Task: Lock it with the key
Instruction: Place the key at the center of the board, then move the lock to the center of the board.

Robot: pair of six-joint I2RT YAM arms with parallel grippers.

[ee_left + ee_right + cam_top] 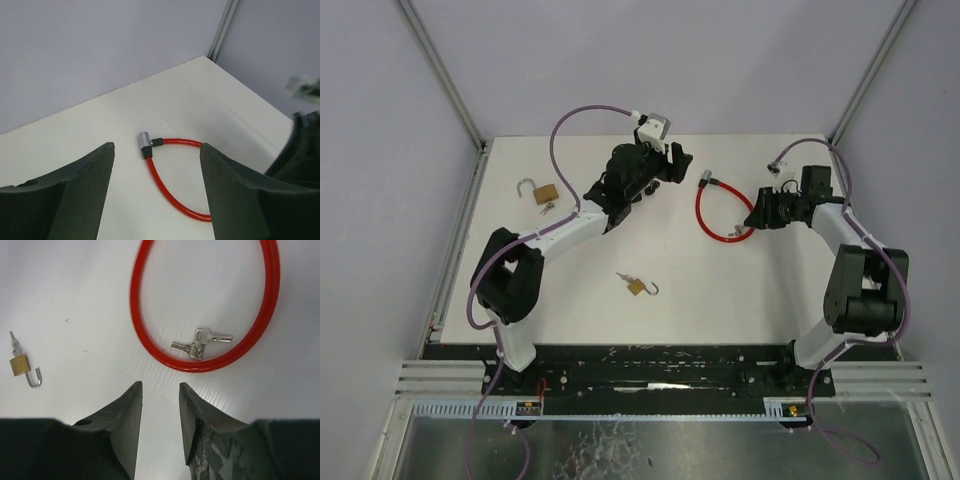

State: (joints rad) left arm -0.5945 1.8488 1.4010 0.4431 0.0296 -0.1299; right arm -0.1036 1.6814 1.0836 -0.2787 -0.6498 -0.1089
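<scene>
A red cable lock (712, 218) lies as a closed loop on the white table between my two grippers, both cable ends meeting at its silver cylinder (144, 141). Two silver keys (199, 344) on a ring rest on the table inside the loop, at its near end. In the right wrist view my right gripper (160, 386) is open and empty, its tips just short of the red cable (200, 365). My left gripper (156, 149) is open wide above the table, nothing between its fingers, with the cable lock (167, 190) beyond them.
A brass padlock (546, 193) with an open shackle lies at the back left. A smaller brass padlock (637, 286), also open and with a key in it, sits mid-table and shows too in the right wrist view (21, 365). Grey walls enclose the table.
</scene>
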